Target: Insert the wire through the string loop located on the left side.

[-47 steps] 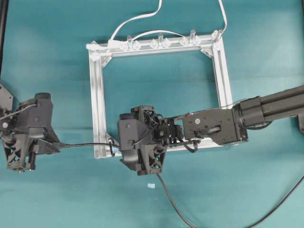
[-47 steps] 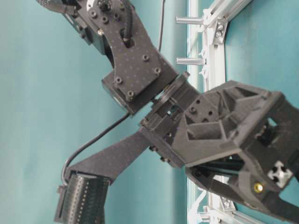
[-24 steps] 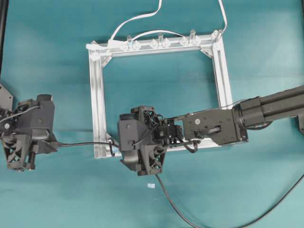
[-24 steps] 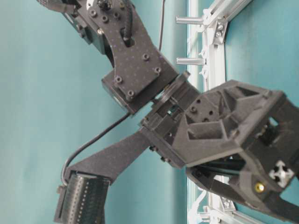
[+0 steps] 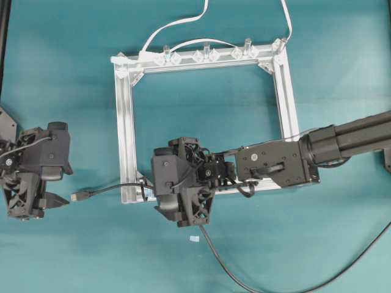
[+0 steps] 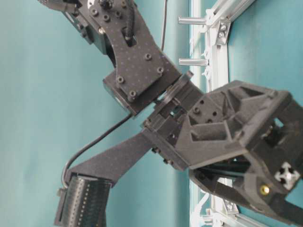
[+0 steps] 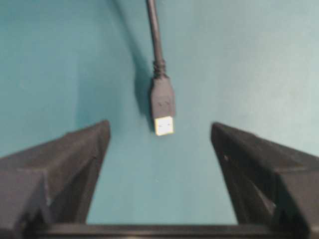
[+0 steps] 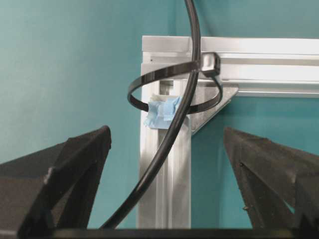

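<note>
From above, the left tool (image 5: pixel 52 199) sits at the far nine o'clock edge of the tabletop (image 5: pixel 73 91), its fingers spread wide and holding nothing. The wire (image 5: pixel 110 188) lies free on the teal surface: its plug (image 5: pixel 77 196) rests just off the left tool's tips, toward three o'clock from them, apart from both fingers. In the left wrist view the plug (image 7: pixel 163 107) lies between the two spread fingers (image 7: pixel 75 164) but beyond them, toward twelve o'clock, its pale metal end facing the camera and the cable running away up the picture.

From the plug the wire runs toward three o'clock to the lower left corner of the metal frame (image 5: pixel 126 122), where the string loop (image 5: pixel 145 190) hangs. The right wrist view shows the wire (image 8: pixel 174 124) passing through the loop (image 8: pixel 172 87), a dark band with a pale-blue scrap on it, fixed to the frame corner (image 8: pixel 164 174).

The right tool (image 5: pixel 160 196) hovers at that corner, just at three o'clock of the loop, its fingers (image 8: pixel 75 174) spread on either side of the wire without touching it.
</note>
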Controlling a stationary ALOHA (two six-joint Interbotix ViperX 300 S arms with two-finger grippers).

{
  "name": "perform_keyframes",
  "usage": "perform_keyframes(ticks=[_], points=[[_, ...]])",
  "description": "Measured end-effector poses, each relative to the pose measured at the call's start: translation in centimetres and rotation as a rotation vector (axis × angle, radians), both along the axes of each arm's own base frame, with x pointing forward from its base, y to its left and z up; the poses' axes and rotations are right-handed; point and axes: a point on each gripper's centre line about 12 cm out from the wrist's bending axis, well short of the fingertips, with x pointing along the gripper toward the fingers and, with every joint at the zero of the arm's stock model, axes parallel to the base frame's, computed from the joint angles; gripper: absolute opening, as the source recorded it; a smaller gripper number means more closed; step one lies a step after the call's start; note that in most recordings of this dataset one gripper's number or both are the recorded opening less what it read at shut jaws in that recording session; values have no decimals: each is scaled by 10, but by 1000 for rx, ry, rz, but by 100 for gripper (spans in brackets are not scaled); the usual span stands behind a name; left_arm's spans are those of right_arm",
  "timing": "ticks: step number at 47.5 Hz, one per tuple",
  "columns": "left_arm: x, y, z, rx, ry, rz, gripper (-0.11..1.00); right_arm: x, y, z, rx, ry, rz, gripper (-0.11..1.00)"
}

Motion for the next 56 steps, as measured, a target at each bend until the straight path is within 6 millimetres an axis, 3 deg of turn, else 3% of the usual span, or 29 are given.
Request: perform_keyframes(ticks=[25,31,43,56], points=[[2,1,6,4,-47,-14,83,0,-1,3,-13,-5,9,95],[3,4,12,8,-81,-14,83,-1,-5,13,-26,-12,13,95],[14,34,51,89,-225,10,83,-3,-22,48,-37,-71,-9,95],[9,43,61,117,-242,15,82,-5,-29,65,-41,-98,-19,95]])
